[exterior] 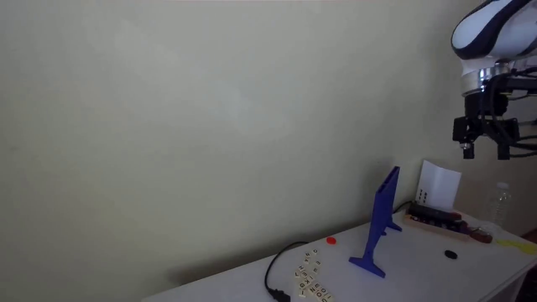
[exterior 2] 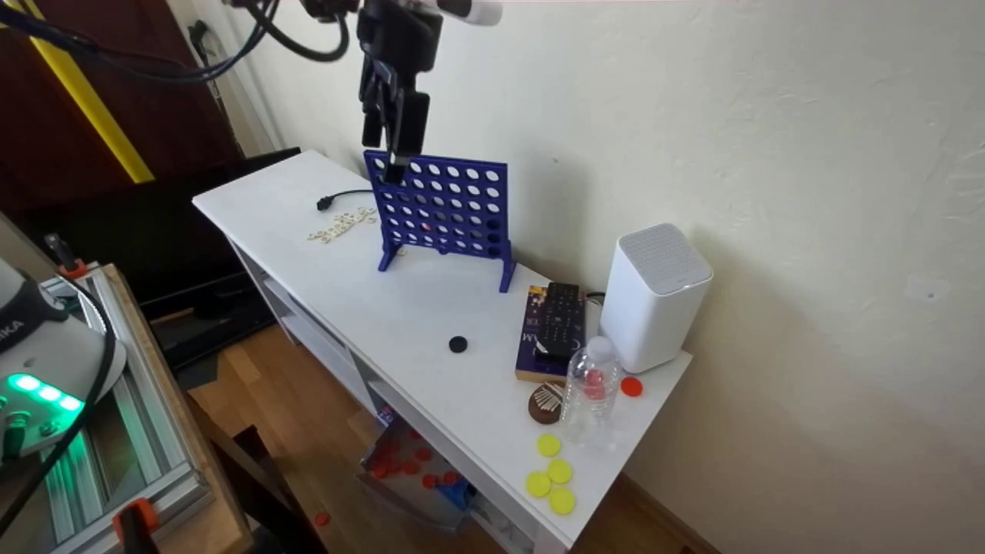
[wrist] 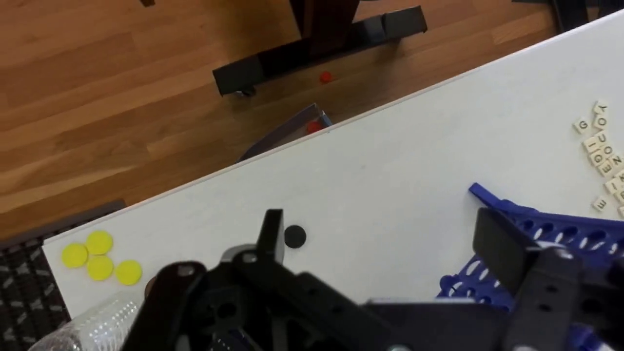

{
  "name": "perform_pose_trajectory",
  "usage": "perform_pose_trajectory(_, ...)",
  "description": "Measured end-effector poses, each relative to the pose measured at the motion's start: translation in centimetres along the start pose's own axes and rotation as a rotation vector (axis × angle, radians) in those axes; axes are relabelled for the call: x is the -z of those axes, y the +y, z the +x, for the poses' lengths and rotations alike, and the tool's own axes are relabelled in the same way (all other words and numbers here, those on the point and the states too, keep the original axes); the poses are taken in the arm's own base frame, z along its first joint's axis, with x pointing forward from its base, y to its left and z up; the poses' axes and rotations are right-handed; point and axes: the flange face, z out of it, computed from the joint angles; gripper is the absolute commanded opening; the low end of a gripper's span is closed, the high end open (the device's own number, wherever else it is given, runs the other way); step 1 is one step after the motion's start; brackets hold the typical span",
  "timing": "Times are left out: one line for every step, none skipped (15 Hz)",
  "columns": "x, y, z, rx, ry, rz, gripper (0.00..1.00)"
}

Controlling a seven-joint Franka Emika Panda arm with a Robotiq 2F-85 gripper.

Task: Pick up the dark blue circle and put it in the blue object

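The dark blue circle, almost black, lies flat on the white table; it also shows in an exterior view and in the wrist view, just right of the left finger. The blue object is an upright stand on feet; elsewhere it shows as a panel with rows of round holes. In the wrist view the blue object is partly hidden by the right finger. My gripper is open and empty, high above the table; it also shows in both exterior views.
Letter tiles, a red disc and a black cable lie beyond the stand. A book with a remote, a white box, a clear bottle, a brown round item and yellow discs fill the other end.
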Motion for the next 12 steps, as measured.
perform_pose_trajectory(-1.5, 0.0, 1.1, -0.001, -0.017, -0.011, 1.0)
perform_pose_trajectory(-3.0, 0.0, 2.2, 0.0, -0.031, -0.026, 1.0)
perform_pose_trajectory(-4.5, 0.1, 3.2, 0.008, -0.042, -0.051, 1.0)
perform_pose_trajectory(-5.9, 0.1, 4.2, 0.021, -0.052, -0.081, 1.0)
perform_pose_trajectory(-7.3, 0.1, 5.1, 0.035, -0.064, -0.111, 1.0)
perform_pose_trajectory(-8.6, 0.1, 5.8, 0.048, -0.074, -0.135, 1.0)
perform_pose_trajectory(-9.8, 0.1, 6.5, 0.06, -0.082, -0.152, 1.0)
perform_pose_trajectory(-10.9, 0.2, 7.2, 0.073, -0.085, -0.16, 1.0)
perform_pose_trajectory(-11.9, 0.3, 7.8, 0.083, -0.086, -0.164, 1.0)
perform_pose_trajectory(-12.8, 0.4, 8.4, 0.088, -0.09, -0.167, 1.0)
perform_pose_trajectory(-13.5, 0.6, 8.8, 0.09, -0.096, -0.168, 1.0)
perform_pose_trajectory(-14.0, 0.7, 9.2, 0.09, -0.1, -0.17, 1.0)
